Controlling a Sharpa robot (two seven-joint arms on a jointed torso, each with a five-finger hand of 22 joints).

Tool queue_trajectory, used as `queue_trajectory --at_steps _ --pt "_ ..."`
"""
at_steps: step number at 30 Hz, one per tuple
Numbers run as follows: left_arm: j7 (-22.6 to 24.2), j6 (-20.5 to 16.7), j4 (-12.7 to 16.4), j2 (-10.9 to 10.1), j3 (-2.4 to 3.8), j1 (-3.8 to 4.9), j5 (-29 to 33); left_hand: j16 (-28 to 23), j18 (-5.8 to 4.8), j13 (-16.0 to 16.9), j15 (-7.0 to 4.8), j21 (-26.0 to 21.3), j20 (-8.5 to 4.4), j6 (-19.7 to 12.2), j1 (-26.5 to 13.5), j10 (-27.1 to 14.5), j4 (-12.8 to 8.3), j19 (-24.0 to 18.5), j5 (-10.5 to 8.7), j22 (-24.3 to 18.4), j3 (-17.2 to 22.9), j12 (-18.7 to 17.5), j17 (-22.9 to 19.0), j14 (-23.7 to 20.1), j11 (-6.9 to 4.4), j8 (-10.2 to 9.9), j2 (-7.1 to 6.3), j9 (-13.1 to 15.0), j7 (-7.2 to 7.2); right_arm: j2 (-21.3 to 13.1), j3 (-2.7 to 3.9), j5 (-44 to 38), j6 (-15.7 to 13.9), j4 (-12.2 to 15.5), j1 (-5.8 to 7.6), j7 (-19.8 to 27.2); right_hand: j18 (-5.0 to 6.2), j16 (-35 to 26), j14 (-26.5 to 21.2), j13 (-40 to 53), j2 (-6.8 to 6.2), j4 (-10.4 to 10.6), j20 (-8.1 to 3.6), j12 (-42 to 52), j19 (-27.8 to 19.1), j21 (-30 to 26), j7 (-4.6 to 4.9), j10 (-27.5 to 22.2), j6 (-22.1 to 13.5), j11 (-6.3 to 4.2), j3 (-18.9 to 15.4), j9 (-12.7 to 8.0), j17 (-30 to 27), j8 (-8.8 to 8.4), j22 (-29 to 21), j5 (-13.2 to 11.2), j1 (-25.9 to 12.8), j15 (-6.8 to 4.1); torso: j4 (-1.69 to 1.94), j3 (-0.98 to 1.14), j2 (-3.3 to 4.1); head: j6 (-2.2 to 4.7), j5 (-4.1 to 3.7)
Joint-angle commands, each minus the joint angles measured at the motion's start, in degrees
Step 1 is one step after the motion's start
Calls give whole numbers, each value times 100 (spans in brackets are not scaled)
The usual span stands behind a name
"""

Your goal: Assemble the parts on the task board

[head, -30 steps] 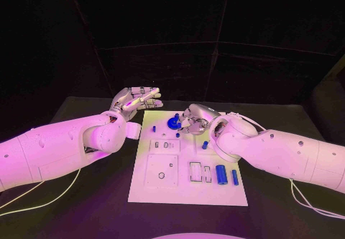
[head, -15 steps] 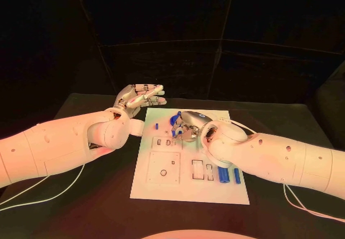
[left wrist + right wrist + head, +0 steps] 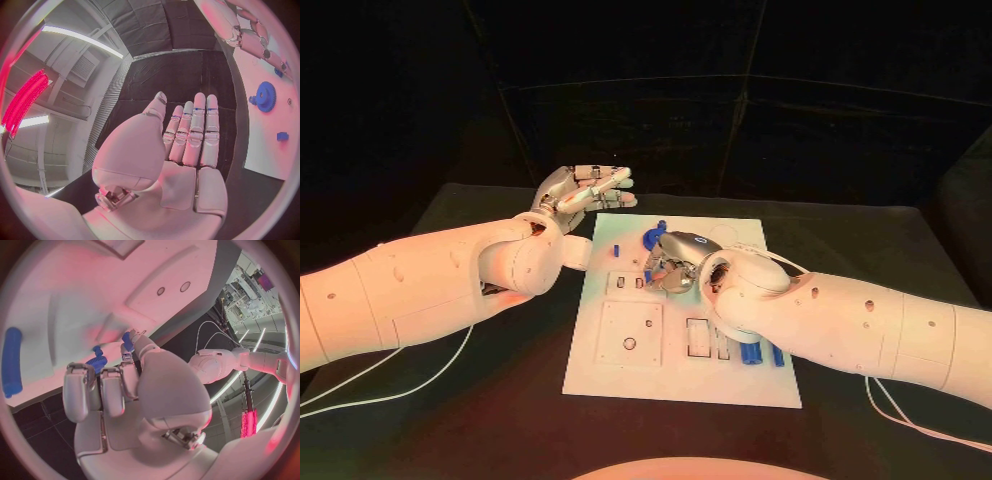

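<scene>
Two upright pegs (image 3: 762, 352) — long axes board-lengthwise

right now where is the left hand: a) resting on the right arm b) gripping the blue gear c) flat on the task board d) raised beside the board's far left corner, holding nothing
d: the head view shows the left hand lifted off the task board by its far left corner, and its wrist view shows a bare palm, fingers straight and together, with the blue gear lying apart on the board.
</scene>
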Motion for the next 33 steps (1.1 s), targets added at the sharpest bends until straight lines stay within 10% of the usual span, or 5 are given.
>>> queue_trajectory --at_steps 1,33 --pt "19 76 7 4 4 9 -32 -33 76 -6 7 -21 -14 20 -10 -3 -30 38 -28 -9 4 -27 8 43 -4 -28 43 -2 -5 12 -1 -131 89 -11 -6 -28 -90 -26 435 323 11 22 -8 1 1 28 -77 -27 121 -20 52 6 743 15 562 20 -43 -20 0 0 1 -12 9" --pt "-7 88 -2 -3 4 9 -32 -37 76 -7 7 -23 -14 20 -13 -2 -33 37 -29 -11 3 -30 10 43 -4 -30 43 -2 -5 22 -4 -141 415 -28 -60 -79 -76 -68 420 238 -239 1 24 -113 -47 -3 -9 -114 -29 35 88 -25 679 -93 498 -14 -239 21 6 3 0 -62 9"
